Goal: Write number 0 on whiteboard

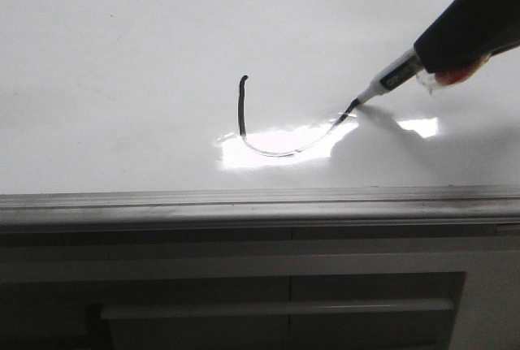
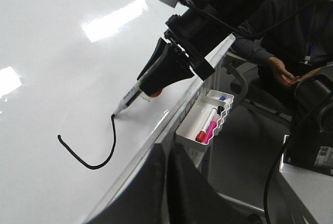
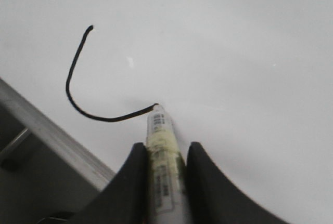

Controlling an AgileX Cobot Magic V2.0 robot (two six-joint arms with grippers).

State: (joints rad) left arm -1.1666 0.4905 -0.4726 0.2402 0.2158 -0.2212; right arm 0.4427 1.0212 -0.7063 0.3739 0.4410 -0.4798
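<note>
The whiteboard (image 1: 122, 58) fills the front view, glossy white. On it is a black hook-shaped stroke (image 1: 243, 114) of the number 0: down from a top end, round the bottom, then up to the right, open at the top. My right gripper (image 3: 166, 150) is shut on a white marker (image 3: 162, 177) whose tip (image 1: 351, 110) touches the end of the stroke. In the left wrist view the same stroke (image 2: 93, 166), marker (image 2: 130, 98) and right gripper (image 2: 156, 81) show. My left gripper (image 2: 167, 154) hangs off the board's edge, shut and holding nothing.
A grey metal rail (image 1: 260, 202) runs along the board's near edge, with dark panels below it. A bright glare patch (image 1: 260, 149) lies over the stroke's bottom. A white tray (image 2: 193, 130) with red and pink markers hangs by the rail. A seated person (image 2: 286, 37) is beyond.
</note>
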